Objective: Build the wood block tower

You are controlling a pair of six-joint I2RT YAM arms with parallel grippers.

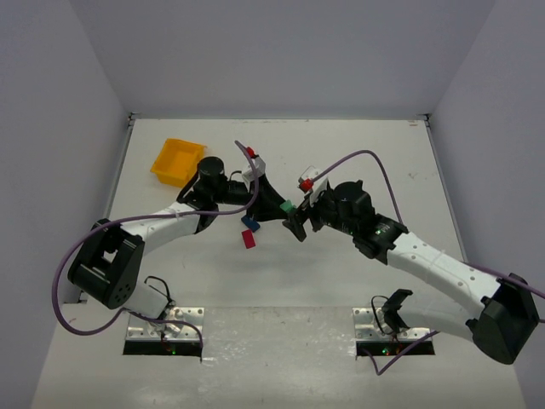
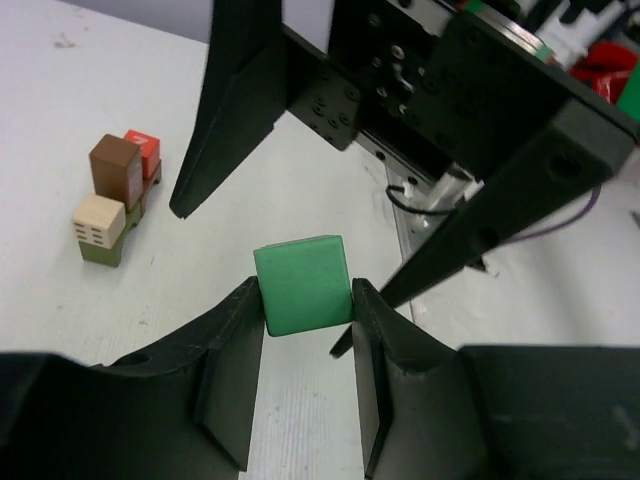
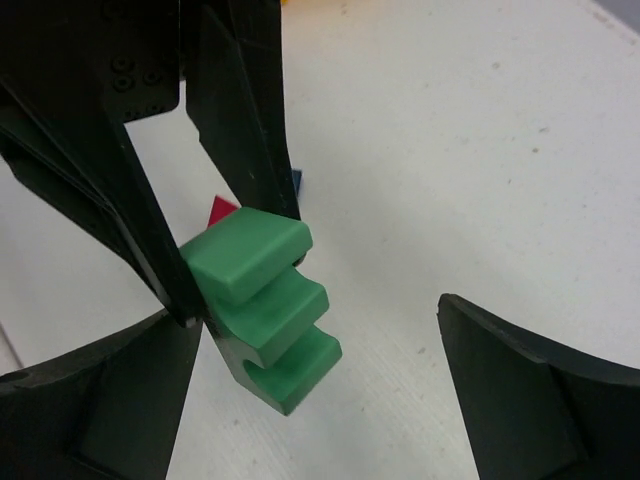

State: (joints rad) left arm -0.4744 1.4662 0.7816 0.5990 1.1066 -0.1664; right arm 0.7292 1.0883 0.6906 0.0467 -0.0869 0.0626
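From above, the two arms meet over the middle of the table (image 1: 358, 153). The left end effector (image 1: 277, 207) and the right end effector (image 1: 298, 223) face each other, with the green block (image 1: 287, 206) between them, above the table surface. A blue block (image 1: 250, 223) and a red block (image 1: 249, 239) lie on the table just beside each other, under the left arm's wrist. A yellow tray (image 1: 176, 161) sits well apart from them, toward the far left corner.

In the left wrist view, the left end effector is clamped on the green block, one finger pressed to each side. The right end effector's fingers stand apart on either side of the block. To the left is a small cluster on the table: a brown block (image 2: 116, 170) stands highest, a red cube (image 2: 143, 152) just behind it, and a tan block (image 2: 98, 220) rests on an olive block (image 2: 105, 248).

In the right wrist view, the right end effector's fingers are spread wide. One is close to the green block and the other well apart from it. The block's near side is stepped with ridges.
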